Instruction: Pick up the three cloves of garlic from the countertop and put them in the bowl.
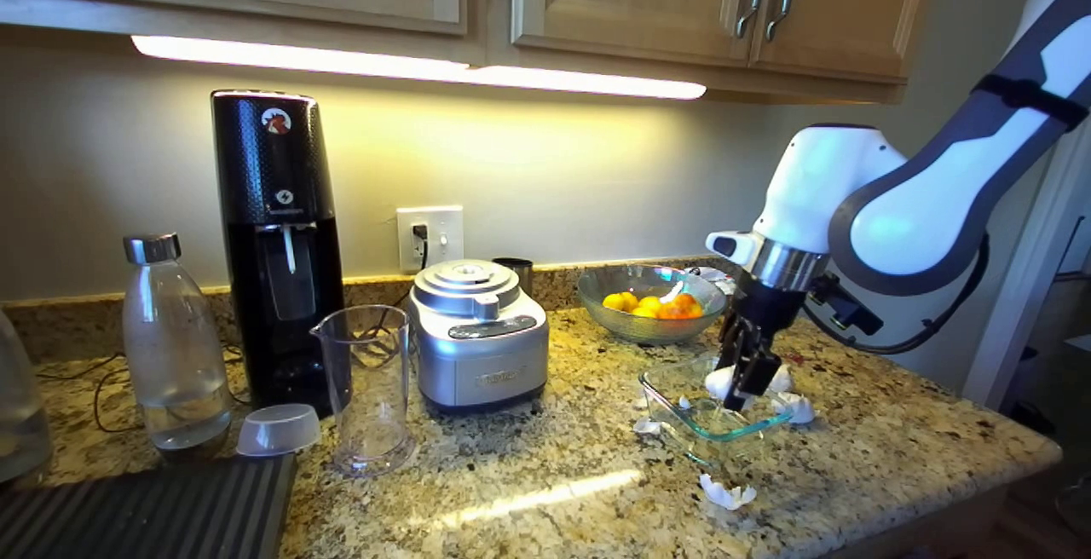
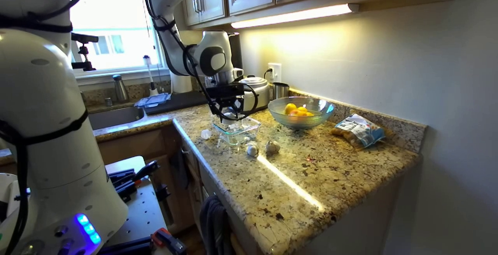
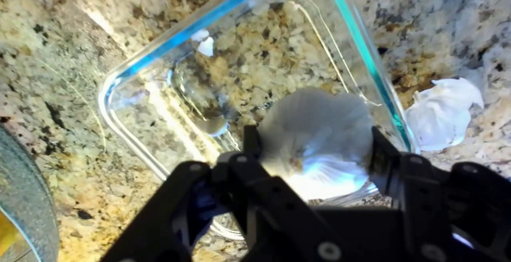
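Granite countertop [image 2: 350, 181]: is stretching out in speckled tan and brown, a bright streak of light [image 2: 288, 183] crossing it.
Gripper [image 3: 315, 144]: is pinching one garlic head [image 3: 315, 128] between its two fingers [image 3: 250, 140], a finger pressing on each side.
Glass bowl [image 3: 373, 70]: is sitting on the countertop below, the held garlic head hovering over it; whether garlic is touching glass, the views are leaving unclear.
Second garlic head [image 2: 252, 149]: is resting on the countertop near the glass bowl, a third garlic head [image 2: 272, 147] sitting close beside it, the two standing apart.
White flakes [image 3: 205, 47]: are showing within the glass bowl's outline; whether in it or under it, I am not able to tell.
Peel [image 1: 727, 492]: is curling, papery and white, on the countertop near the glass bowl.
Fruit bowl [image 1: 652, 336]: is holding orange and yellow fruit [image 1: 680, 309] near the wall [image 1: 545, 167].
Food processor base [image 1: 482, 367]: is standing between a clear jug [image 1: 371, 388] and the fruit bowl.
Drink machine [image 1: 274, 158]: is towering in black beside a capped bottle [image 1: 175, 363].
Bag [image 2: 362, 130]: is lying near the fruit bowl.
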Controlling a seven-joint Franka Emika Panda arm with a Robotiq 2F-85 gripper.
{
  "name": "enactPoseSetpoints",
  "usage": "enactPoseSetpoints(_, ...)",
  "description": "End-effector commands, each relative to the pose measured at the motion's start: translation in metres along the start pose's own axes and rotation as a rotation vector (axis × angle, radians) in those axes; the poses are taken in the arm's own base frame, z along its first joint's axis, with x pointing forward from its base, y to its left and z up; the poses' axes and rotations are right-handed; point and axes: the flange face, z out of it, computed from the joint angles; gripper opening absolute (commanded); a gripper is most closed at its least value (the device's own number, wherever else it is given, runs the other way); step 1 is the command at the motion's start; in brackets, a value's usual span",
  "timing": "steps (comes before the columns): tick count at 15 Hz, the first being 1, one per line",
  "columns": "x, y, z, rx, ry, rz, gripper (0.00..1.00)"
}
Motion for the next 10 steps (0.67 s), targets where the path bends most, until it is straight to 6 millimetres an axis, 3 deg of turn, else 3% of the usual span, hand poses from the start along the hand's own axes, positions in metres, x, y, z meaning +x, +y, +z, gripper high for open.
enactPoseSetpoints(1, 0.006, 0.006, 0.015, 0.0, 0.015, -0.035, 0.39)
enactPoseSetpoints(9, 0.011, 0.024, 0.042, -0.005, -0.016, -0.088, 0.39)
enactPoseSetpoints(10, 0.01, 0.025, 0.043, -0.004, -0.023, -0.091, 0.89)
